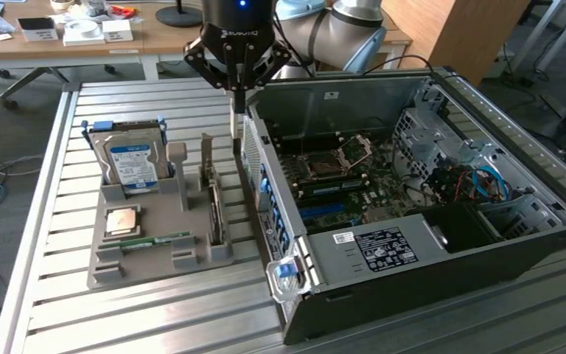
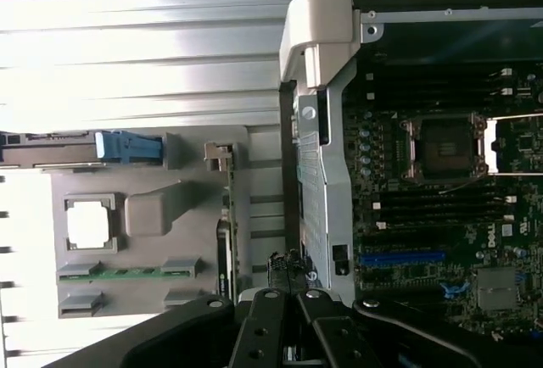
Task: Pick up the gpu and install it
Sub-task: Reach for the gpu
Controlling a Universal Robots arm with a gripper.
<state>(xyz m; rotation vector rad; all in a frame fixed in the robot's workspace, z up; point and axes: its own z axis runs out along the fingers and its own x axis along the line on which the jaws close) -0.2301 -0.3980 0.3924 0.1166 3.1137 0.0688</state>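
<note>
The gpu [image 1: 214, 203] stands on its edge in a slot of the grey parts tray [image 1: 145, 262], its silver bracket at the far end. In the wrist view the gpu [image 2: 222, 253] is seen edge-on, a thin dark green strip. My gripper [image 1: 236, 110] hangs shut, fingers pointing down, above the narrow gap between the tray and the open computer case [image 1: 519, 192]. It is a little to the exterior view's right of the card and well above it. The gripper [image 2: 288, 300] has nothing clearly visible between its fingertips.
The case lies on its side, with the motherboard [image 1: 342, 169] and its blue slot [image 2: 403, 258] exposed. The tray [image 2: 153, 215] also holds a hard drive [image 1: 130, 162], a processor chip [image 1: 124, 220] and a memory stick [image 1: 150, 242]. A cluttered desk [image 1: 86, 40] stands behind the slatted table.
</note>
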